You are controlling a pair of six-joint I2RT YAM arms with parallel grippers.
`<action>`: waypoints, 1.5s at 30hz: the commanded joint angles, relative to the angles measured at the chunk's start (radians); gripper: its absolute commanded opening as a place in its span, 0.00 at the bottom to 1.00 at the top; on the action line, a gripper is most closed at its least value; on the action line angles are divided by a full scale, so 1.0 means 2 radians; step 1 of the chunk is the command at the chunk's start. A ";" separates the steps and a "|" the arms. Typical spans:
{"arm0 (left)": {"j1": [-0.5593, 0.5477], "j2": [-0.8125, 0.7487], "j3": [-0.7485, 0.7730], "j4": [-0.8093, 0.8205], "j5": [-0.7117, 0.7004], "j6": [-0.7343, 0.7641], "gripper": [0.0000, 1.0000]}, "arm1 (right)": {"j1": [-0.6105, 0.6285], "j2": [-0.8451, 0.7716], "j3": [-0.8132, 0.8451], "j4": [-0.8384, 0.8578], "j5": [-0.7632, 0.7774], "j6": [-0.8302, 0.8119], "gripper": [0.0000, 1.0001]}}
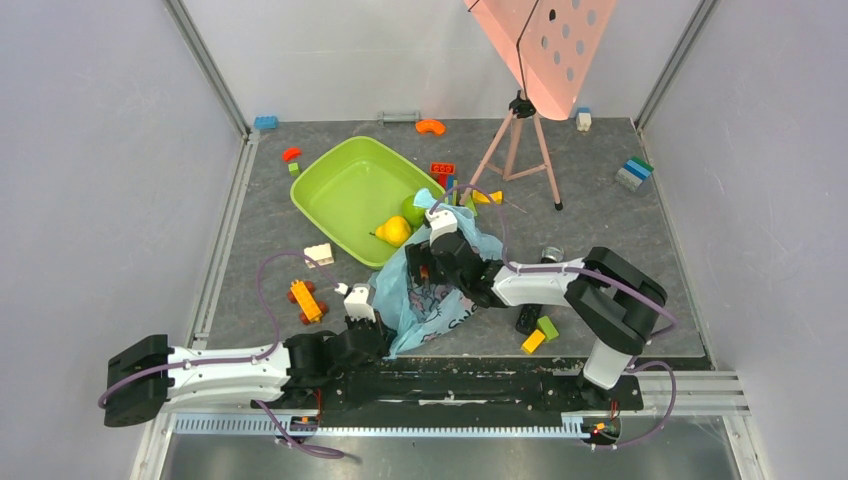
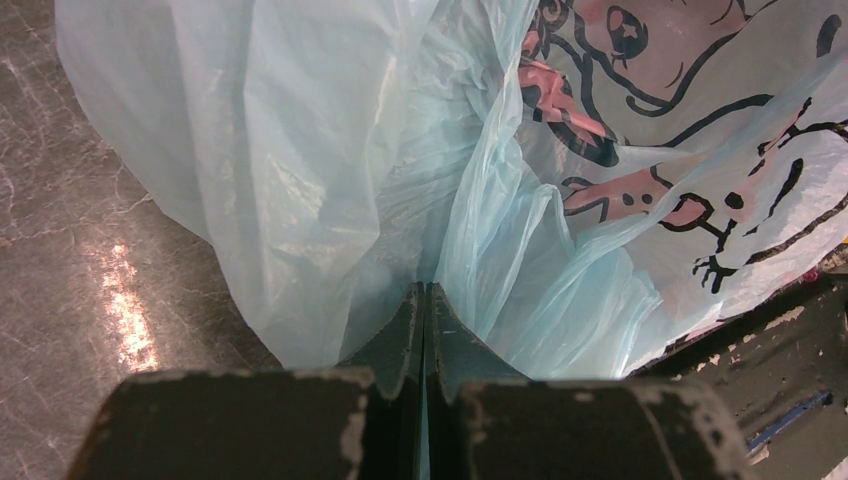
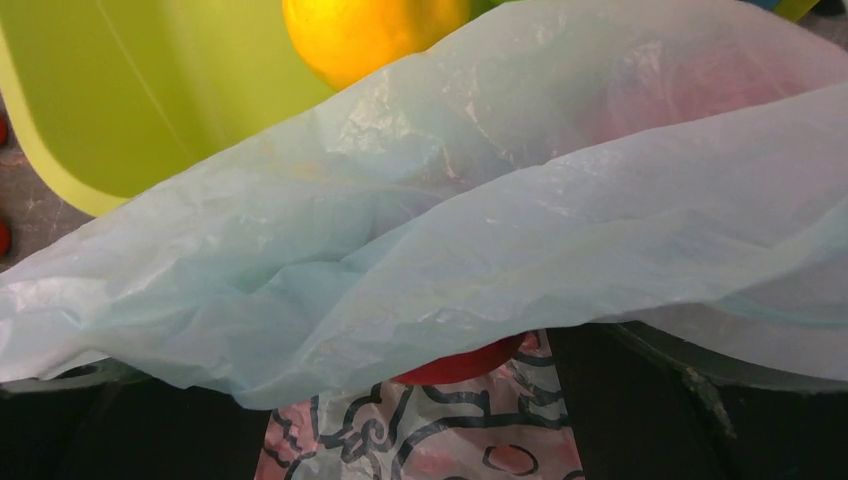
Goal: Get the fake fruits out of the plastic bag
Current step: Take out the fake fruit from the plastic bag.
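The light-blue printed plastic bag (image 1: 445,295) lies crumpled at the table's near middle. My left gripper (image 1: 368,312) is shut on a fold of the bag (image 2: 330,150) at its near-left edge. My right gripper (image 1: 432,258) is under the bag's film (image 3: 420,230), pointing at the lime-green tub (image 1: 340,185). A red fruit (image 3: 462,366) sits between its fingers, mostly covered, and they are wide open. A pink blur (image 3: 700,80) shows through the film. The yellow lemon-like fruit (image 1: 393,230) (image 3: 365,35) and the green apple (image 1: 413,209) lie in the tub.
Small toy blocks lie around: orange (image 1: 306,300), white (image 1: 319,254), green and yellow (image 1: 540,335), several along the back. A pink tripod (image 1: 520,150) stands behind the bag. A dark cylinder (image 1: 528,318) stands right of the bag. The black rail (image 1: 470,385) runs along the near edge.
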 commanded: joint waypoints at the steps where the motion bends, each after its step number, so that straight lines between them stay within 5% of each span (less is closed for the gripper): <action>1: -0.001 -0.006 -0.001 -0.003 -0.019 -0.002 0.02 | -0.006 0.018 0.022 0.040 -0.006 0.019 0.98; 11: -0.001 -0.011 -0.008 -0.005 -0.019 -0.003 0.03 | -0.014 0.048 0.037 0.059 0.005 0.015 0.98; 24: -0.001 -0.010 -0.011 -0.003 -0.023 -0.006 0.04 | -0.014 0.025 0.011 0.064 0.004 -0.012 0.66; 45: -0.001 -0.013 -0.006 -0.009 -0.025 -0.007 0.03 | -0.013 -0.150 -0.081 -0.046 -0.092 -0.031 0.64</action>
